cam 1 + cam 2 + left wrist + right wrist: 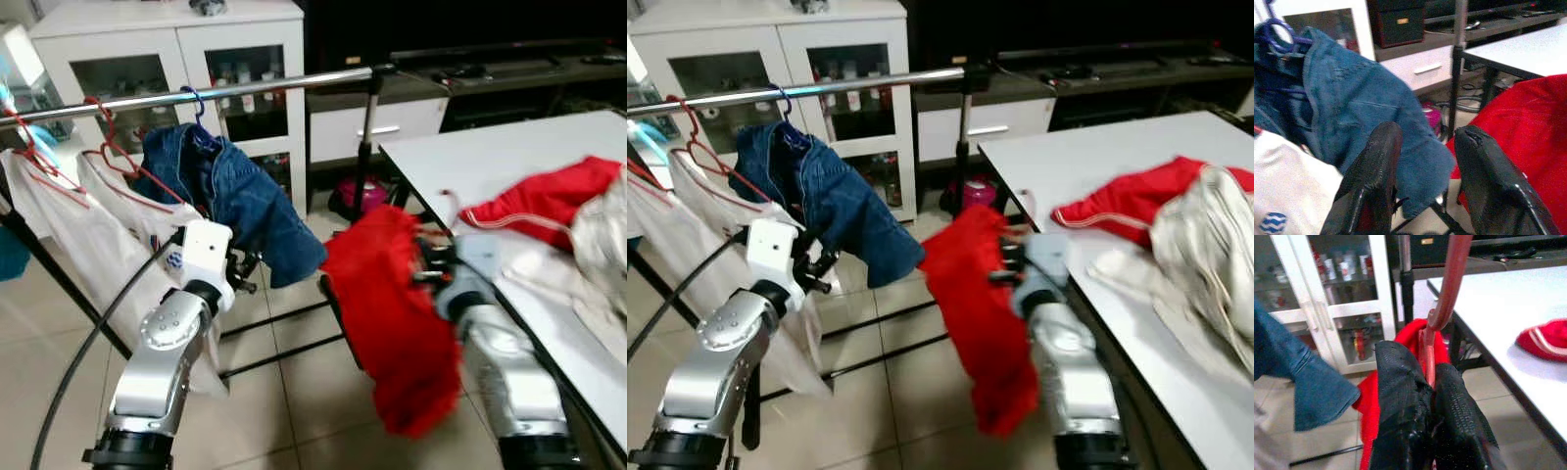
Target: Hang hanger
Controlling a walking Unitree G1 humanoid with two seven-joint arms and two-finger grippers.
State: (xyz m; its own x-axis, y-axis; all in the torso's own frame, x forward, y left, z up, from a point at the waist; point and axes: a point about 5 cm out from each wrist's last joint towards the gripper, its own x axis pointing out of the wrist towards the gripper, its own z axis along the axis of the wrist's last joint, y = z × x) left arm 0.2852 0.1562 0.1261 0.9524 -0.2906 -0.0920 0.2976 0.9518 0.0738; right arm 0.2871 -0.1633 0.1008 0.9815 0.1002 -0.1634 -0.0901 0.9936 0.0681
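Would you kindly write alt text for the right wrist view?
The right gripper is shut on a red hanger carrying a red garment. Beyond stand a white table, a glass-door cabinet and a hanging denim garment.

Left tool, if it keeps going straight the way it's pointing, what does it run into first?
Most likely the blue denim garment hanging from the rail: it fills the line ahead of the open left tool. The red garment sits off to one side. Depth is hard to judge.

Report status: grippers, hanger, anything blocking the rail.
Right gripper shut on hanger, red garment hanging off it. Left gripper open, empty. Denim hangs between garment and rail.
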